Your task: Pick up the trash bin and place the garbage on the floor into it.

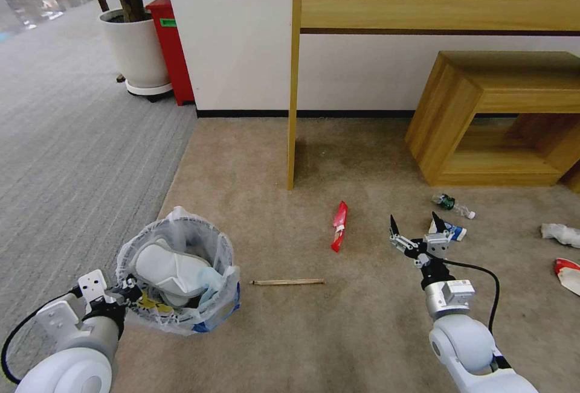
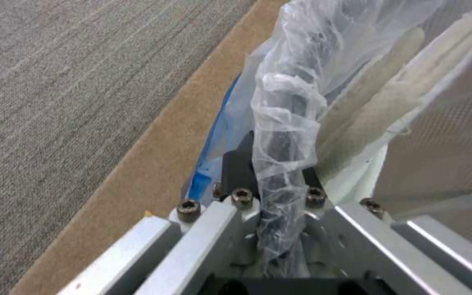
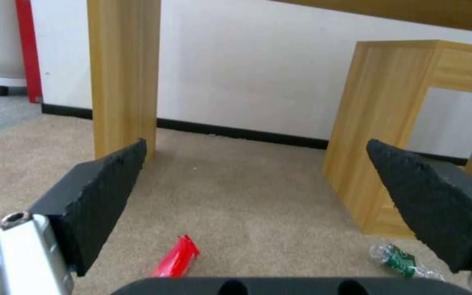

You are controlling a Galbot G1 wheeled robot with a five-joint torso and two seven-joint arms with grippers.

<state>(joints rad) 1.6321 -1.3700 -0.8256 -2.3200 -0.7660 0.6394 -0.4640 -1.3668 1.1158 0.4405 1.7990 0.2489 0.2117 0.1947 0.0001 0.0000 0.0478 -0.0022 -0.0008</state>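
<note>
Left gripper (image 1: 124,292) clamps the trash bin (image 1: 181,278) rim (apparently through the liner). Right gripper (image 1: 417,230), spread wide and empty, hangs above the floor (image 1: 314,326).

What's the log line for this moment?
left gripper: shut on bin rim | right gripper: open, empty, above carpet | still down: wrapper, stick, bottle

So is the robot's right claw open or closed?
Open. The right gripper hangs over the floor with its black fingers spread wide apart, holding nothing; the red wrapper shows between them.
</note>
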